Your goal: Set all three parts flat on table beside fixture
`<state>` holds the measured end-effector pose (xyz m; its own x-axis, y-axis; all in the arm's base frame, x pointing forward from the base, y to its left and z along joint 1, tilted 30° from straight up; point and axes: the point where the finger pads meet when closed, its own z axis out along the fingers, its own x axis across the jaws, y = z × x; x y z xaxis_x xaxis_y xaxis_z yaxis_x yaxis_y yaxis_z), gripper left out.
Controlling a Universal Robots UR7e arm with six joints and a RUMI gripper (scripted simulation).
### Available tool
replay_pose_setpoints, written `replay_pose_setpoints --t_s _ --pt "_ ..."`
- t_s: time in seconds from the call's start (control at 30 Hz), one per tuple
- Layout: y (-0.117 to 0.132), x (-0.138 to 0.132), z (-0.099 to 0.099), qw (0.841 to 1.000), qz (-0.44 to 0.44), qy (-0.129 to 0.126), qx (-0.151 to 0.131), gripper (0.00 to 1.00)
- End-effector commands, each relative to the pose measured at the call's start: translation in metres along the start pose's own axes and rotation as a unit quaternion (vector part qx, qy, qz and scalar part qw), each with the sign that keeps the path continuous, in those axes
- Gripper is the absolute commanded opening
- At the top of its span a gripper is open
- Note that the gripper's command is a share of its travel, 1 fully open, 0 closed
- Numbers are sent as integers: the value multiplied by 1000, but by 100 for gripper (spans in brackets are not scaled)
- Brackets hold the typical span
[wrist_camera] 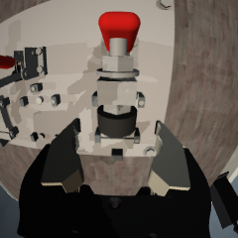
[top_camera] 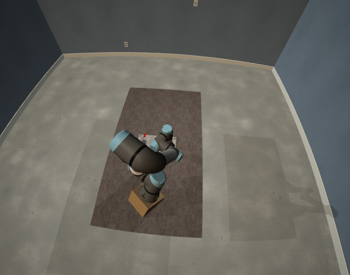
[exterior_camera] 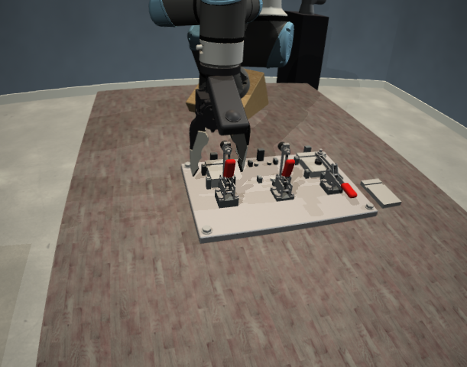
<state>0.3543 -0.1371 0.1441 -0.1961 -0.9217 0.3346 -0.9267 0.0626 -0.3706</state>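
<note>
The black two-jaw gripper (exterior_camera: 218, 171) (wrist_camera: 117, 120) points downward, its fingers spread partway with nothing pinched between them. The fingers stand on either side of a pale, flat rectangular part (exterior_camera: 215, 172), seated among dark locating blocks at one end of the fixture. Contact with that part cannot be confirmed. Just beside it, a metal toggle clamp with a red handle (exterior_camera: 228, 168) (wrist_camera: 119, 27) has its arm raised. The middle red-handled clamp (exterior_camera: 283, 188) also has its arm raised. At the opposite end, a third red-handled clamp (exterior_camera: 331, 182) has its arm lowered over another pale flat part (exterior_camera: 312, 167). The light rectangular fixture plate (top_camera: 151, 137) (exterior_camera: 261, 221) (wrist_camera: 154, 50) rests on the brown wood-grain table (top_camera: 169, 109) (exterior_camera: 245, 296) (wrist_camera: 208, 74). One pale rectangular part (exterior_camera: 382, 193) lies flat on the table, just beside the plate.
</note>
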Motion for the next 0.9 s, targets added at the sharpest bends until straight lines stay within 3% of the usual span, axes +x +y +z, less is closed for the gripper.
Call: replay_pose_setpoints --t_s 0.0,0.13,0.17,0.87 --pt "0 0 0 1000 0 0 0 59" --pt "0 0 0 1000 0 0 0 59" --pt "0 0 0 1000 0 0 0 0" --pt "0 0 0 1000 0 0 0 0"
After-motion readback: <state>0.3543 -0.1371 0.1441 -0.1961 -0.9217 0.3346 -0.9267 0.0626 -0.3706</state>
